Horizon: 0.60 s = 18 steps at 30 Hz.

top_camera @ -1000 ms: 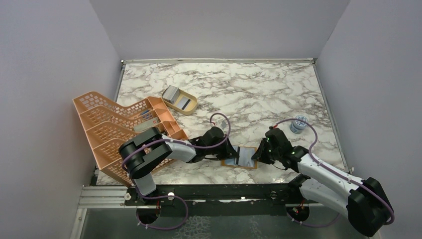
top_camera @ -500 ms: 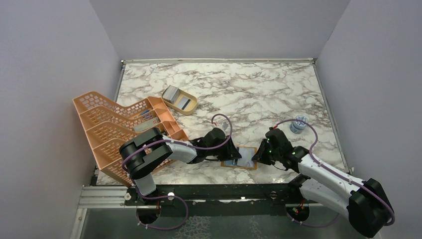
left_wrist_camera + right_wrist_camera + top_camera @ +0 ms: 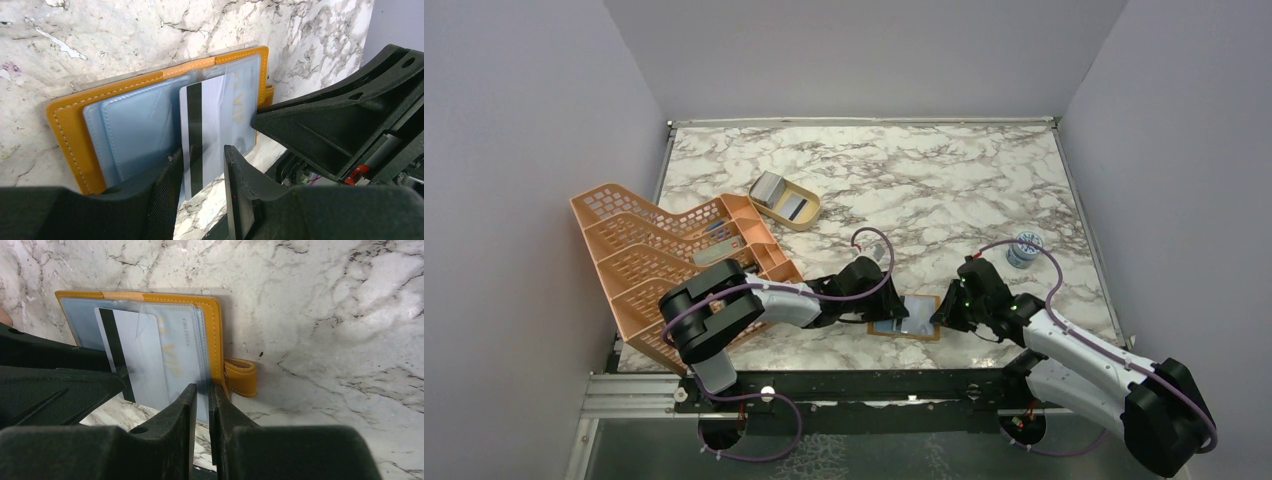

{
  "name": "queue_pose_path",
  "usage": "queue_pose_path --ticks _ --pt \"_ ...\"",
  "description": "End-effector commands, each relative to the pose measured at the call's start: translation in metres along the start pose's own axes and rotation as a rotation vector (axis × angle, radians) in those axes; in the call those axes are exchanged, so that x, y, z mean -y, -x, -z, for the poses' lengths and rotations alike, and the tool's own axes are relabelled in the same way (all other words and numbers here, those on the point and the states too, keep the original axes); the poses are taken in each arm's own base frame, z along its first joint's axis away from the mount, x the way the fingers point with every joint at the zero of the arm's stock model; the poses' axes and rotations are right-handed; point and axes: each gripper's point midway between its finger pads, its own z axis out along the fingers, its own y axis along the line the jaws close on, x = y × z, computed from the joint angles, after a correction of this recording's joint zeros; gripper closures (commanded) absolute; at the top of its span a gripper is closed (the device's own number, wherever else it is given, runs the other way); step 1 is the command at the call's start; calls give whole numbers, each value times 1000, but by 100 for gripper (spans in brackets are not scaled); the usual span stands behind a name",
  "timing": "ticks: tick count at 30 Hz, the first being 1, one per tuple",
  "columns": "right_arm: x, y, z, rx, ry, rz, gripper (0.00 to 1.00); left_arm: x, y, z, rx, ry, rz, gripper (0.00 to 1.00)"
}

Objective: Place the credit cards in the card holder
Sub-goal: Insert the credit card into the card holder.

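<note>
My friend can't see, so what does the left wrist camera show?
A black-striped white credit card sits partly tucked into an open orange card holder on a marble table. The left gripper, open, flanks its near end.

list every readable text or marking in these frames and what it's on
"VIP": gold letters on the card sitting in the clear pocket of the card holder.
Small print line beside "VIP" on the same card: too small to read.
Label on the can: too small to read.
Nothing else legible.
</note>
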Motion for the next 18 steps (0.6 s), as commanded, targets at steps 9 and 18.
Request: queue_pose_path --ticks 9,18 --pt "0 -9 -1 -37 11 3 85 -5 -9 -10 -22 78 -42 66" --pt "-3 -6 3 -26 15 0 85 -9 -9 -11 -5 126 -72 63"
